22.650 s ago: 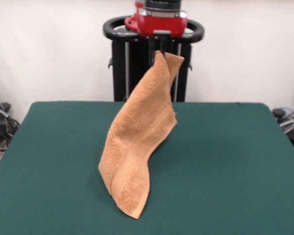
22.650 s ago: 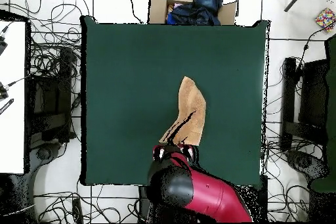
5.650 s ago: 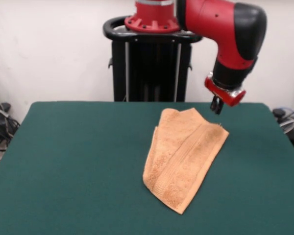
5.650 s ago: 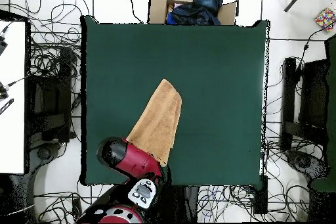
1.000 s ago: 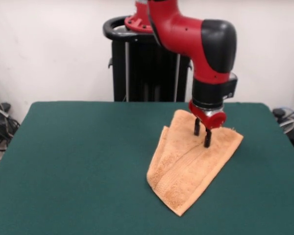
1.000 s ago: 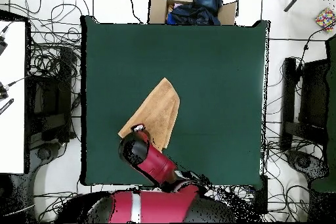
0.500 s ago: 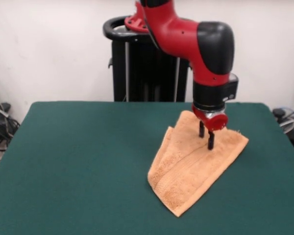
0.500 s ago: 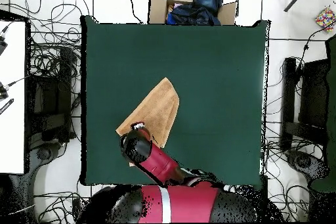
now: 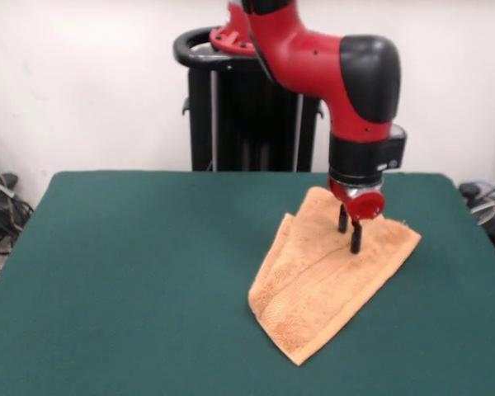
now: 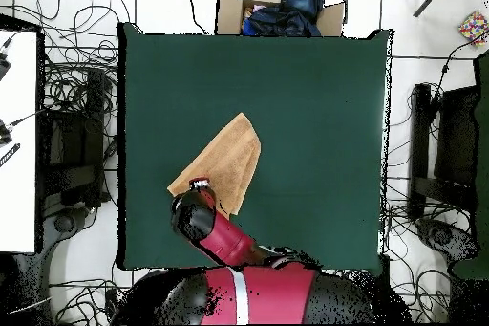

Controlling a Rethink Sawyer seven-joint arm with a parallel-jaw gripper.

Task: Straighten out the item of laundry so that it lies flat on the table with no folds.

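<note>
Jaws slightly spread, gripper (image 9: pixel 349 233) touching folded towel (image 9: pixel 322 285) near table's (image 9: pixel 132 272) edge; dragging could bunch it.

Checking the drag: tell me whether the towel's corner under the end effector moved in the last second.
Yes. In the front view the towel corner beside the end effector has slid rightward, nearer the table right edge.
</note>
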